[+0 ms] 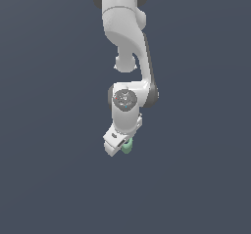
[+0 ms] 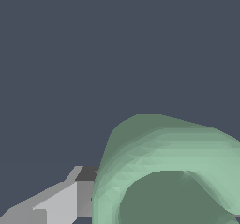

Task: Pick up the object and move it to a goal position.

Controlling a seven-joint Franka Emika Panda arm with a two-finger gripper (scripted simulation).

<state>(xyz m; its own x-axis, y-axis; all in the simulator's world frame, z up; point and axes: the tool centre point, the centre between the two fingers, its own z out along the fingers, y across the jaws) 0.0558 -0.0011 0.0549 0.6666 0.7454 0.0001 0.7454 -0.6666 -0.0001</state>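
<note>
While the white Panda arm (image 1: 125, 37) is reaching down from the top of the exterior view, its gripper (image 1: 122, 146) is hanging at the low end of the wrist, tilted so that it is pointing down and toward the exterior view's left. The gripper is grasping the pale mint-green ring (image 1: 127, 147), which is peeking out at the gripper's lower edge on the exterior view's right side, touching the white body of the hand. Only a small part of the ring is showing there, since the gripper is covering the rest.

In the wrist view the ring (image 2: 164, 157) is filling much of the frame, close to the camera, with its thick curved band arching over a hollow centre that is showing a darker green inner wall. One grey and white finger (image 2: 61, 202) is lying right against the ring's outer side, touching it; the opposite finger is sitting outside the frame, so the grip on that side is not showing.

Above the gripper, the round wrist joint (image 1: 124, 100) with its dark grey cap is facing the exterior camera, and the arm's upper links are curving up and out of the frame.

Behind everything a flat dark blue-grey surface (image 1: 49, 130) is spreading with no edge in sight, and whether the ring is touching it or hanging above it cannot be told
</note>
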